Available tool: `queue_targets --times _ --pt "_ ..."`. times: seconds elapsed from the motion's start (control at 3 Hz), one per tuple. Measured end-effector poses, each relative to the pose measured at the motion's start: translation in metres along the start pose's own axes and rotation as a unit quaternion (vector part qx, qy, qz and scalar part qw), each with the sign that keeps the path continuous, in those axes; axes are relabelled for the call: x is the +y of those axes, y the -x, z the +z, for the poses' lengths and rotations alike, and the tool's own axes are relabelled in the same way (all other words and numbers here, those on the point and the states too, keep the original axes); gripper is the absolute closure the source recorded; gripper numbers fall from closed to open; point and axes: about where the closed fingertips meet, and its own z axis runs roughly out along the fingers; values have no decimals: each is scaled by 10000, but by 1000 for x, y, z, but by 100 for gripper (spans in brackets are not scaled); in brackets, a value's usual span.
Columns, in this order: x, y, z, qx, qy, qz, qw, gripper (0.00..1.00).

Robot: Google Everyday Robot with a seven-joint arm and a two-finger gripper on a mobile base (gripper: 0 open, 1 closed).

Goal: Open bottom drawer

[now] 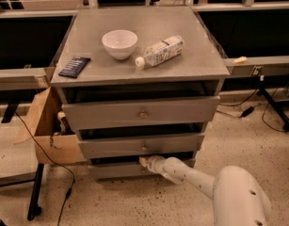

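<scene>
1. Down at the cabinet's foot, the pincer [144, 162] sits against the upper edge of the bottom drawer [113, 170], at about the centre of its front. Whether it is spread or pinching anything cannot be told from this view.
2. Behind the pincer, the white arm [188, 174] slants down and to the right across the floor [134, 201] and ends in a large rounded white housing at the lower right corner.
3. The bottom drawer is the lowest of three grey fronts and the narrowest-looking. A dark gap runs above it, under the middle drawer [111, 147]. Its knob is visible just below the pincer.
4. The middle drawer has a small brass knob [144, 147] at centre, just above the pincer. A dark gap runs above this front as well.
5. The top drawer [101, 114] is the widest-looking front, with a like knob at its centre and a deeper dark gap beneath the tabletop [191, 62].
6. On the grey tabletop, a white bowl [119, 43] stands upright near the middle. Just to its right a plastic bottle [162, 51] lies on its side, its white cap pointing toward the front. A dark blue packet [74, 66] lies flat near the front left corner, apart from the bowl.
7. A cardboard box [54, 147] stands on the speckled floor, touching or just beside the cabinet on the left.
</scene>
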Motion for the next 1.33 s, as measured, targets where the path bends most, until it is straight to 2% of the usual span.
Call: queue_targets --times 0.33,1.33 --pt "-1 -3 3 23 -52 106 9999 100" --pt "3 3 5 81 -93 127 9998 100"
